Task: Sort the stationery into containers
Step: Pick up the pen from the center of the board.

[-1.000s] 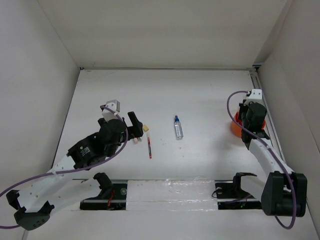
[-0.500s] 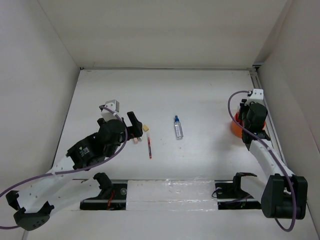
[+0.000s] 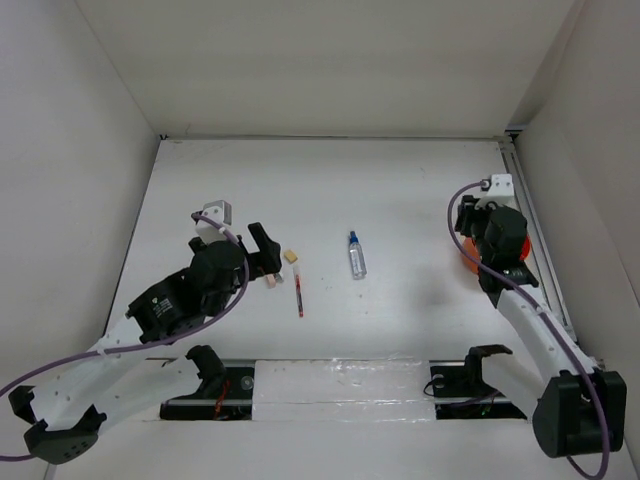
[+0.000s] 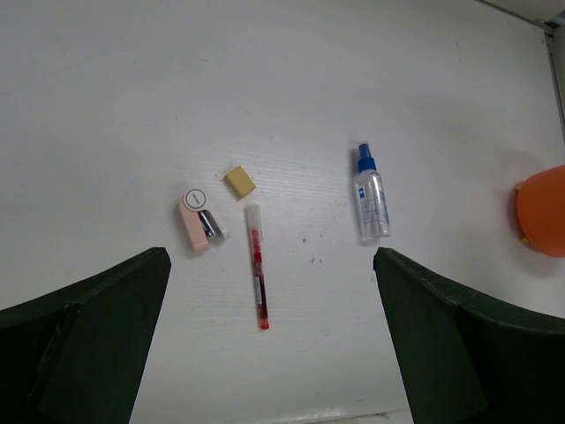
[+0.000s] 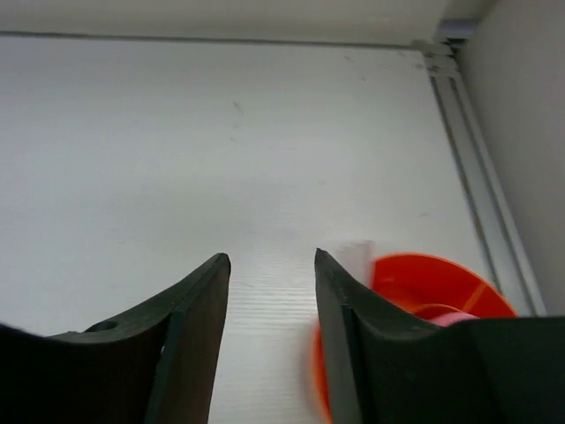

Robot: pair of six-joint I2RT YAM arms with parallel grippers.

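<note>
- White walls (image 3: 330,60) are closing in a white table (image 3: 400,190) on three sides, and a metal rail (image 5: 468,132) is running along its right edge.
- The left gripper (image 3: 263,252) is hovering over the left half of the table with its fingers (image 4: 97,336) spread wide apart and gripping nothing.
- A pink-white piece (image 4: 199,222) is lying flat on the table below that gripper, in the left part of the gap between the fingers.
- A tan eraser (image 4: 239,183) is sitting just beyond the pink-white piece and apart from it.
- A red pen (image 4: 256,278) is lying just right of the pink-white piece, its near end pointing towards the arm bases.
- A clear bottle (image 4: 371,196) with a blue cap is lying on its side near the middle of the table, cap pointing away from the arms, well apart from the pen.
- An orange cup (image 5: 433,274) is standing upright near the right edge, beside the rail.
- Something pink and a thin orange stick are showing inside the cup; what they are is hard to tell.
- The right gripper (image 5: 269,258) is hanging over the cup's left rim, its fingers a little apart with bare table showing between them.
</note>
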